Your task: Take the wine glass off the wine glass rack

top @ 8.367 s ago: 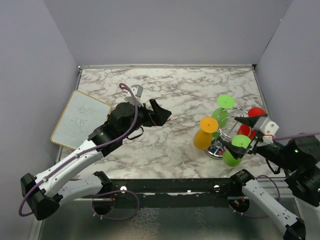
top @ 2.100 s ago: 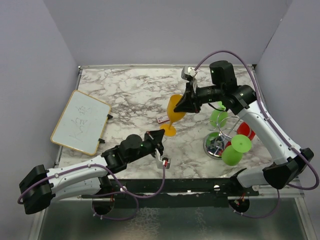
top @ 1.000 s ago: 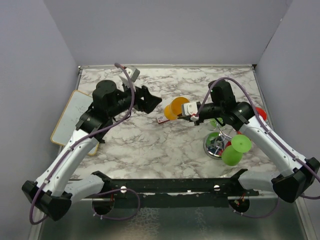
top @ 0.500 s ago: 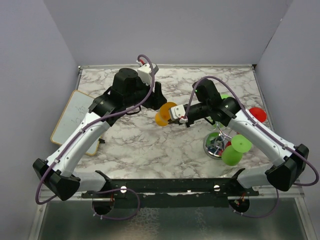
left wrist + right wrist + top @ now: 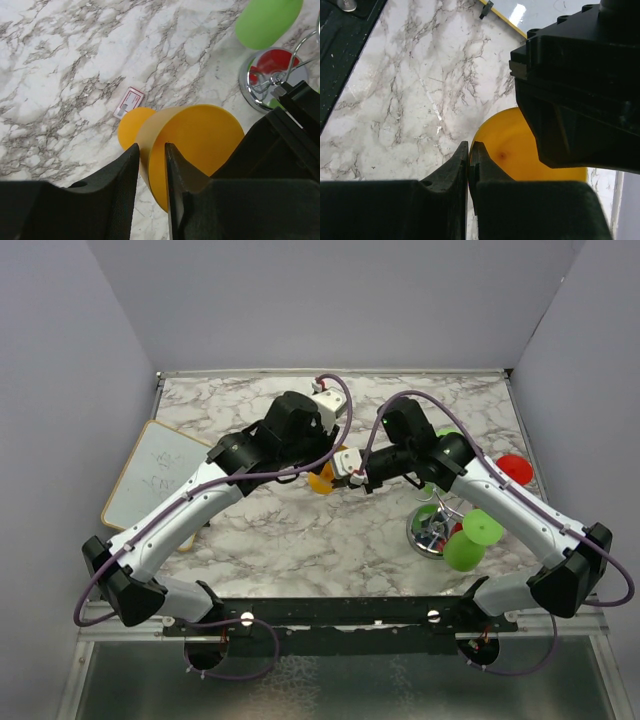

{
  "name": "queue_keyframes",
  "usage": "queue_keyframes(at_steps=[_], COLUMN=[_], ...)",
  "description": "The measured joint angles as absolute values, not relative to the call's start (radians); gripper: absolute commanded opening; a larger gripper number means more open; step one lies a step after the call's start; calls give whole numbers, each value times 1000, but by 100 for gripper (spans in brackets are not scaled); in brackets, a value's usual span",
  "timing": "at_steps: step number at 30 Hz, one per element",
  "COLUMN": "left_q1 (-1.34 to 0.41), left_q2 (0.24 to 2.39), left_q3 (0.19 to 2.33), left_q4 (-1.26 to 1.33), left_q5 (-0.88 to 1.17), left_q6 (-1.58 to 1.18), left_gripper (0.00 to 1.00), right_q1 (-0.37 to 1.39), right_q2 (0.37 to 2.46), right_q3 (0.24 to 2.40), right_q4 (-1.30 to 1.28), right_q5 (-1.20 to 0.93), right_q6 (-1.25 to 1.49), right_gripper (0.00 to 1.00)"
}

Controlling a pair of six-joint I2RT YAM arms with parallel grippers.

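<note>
The right gripper (image 5: pixel 469 150) pinches, almost closed, the rim of the orange plastic wine glass (image 5: pixel 200 135), off and left of the chrome wire wine glass rack (image 5: pixel 436 530). The left gripper (image 5: pixel 150 149) narrowly straddles the glass's rim; whether it grips is hidden.

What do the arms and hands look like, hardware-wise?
Left arm and right arm: white link shells, black joint housings, a purple cable looping along each, small white box at the wrist. Left hand and right hand: matte black, two tapered fingers. No markings visible.
</note>
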State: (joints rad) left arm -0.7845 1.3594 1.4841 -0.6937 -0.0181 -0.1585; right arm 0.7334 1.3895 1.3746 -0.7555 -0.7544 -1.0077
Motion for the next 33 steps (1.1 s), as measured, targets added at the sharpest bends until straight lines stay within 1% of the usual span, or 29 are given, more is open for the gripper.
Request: queue_keyframes(at_steps=[3, 4, 6, 9, 10, 15, 19, 22, 24, 28, 33], left_q1=[-800, -802, -806, -813, -814, -814, -785, -695, -621, -485, -391], left_q2=[1371, 1375, 1387, 1402, 1414, 1455, 1485, 1521, 1550, 1657, 1821], left_q3=[1497, 1501, 1510, 1520, 1526, 1548, 1570, 1594, 1610, 1689, 1818], left_q4=[-716, -721, -735, -744, -746, -772, -776, -763, -749, -714, -688], left_q5=[-74, -86, -115, -149, -155, -200, -218, -208, -202, -192, -186], left_q6=[-143, -139, -136, -126, -124, -113, -103, -96, -98, -115, -130], left_gripper=[20, 18, 14, 2, 0, 0, 0, 0, 0, 0, 0], right_q1=[739, 741, 745, 749, 751, 752, 752, 752, 752, 752, 752], right_q2=[1395, 1396, 1397, 1398, 1398, 1398, 1386, 1345, 1298, 1225, 1201], right_q3=[1375, 1375, 1375, 1376, 1377, 1377, 1365, 1329, 1281, 1202, 1176], right_q4=[-756, -755, -752, -735, -728, -659, -575, -518, -476, -418, -403], right_q5=[-746, -743, -731, -710, -704, -677, -646, -624, -611, -575, -533], right_q6=[-996, -991, -978, -945, -932, -870, -791, -752, -736, -706, -672], right_gripper=[1, 4, 12, 24, 26, 51, 64, 72, 74, 75, 75])
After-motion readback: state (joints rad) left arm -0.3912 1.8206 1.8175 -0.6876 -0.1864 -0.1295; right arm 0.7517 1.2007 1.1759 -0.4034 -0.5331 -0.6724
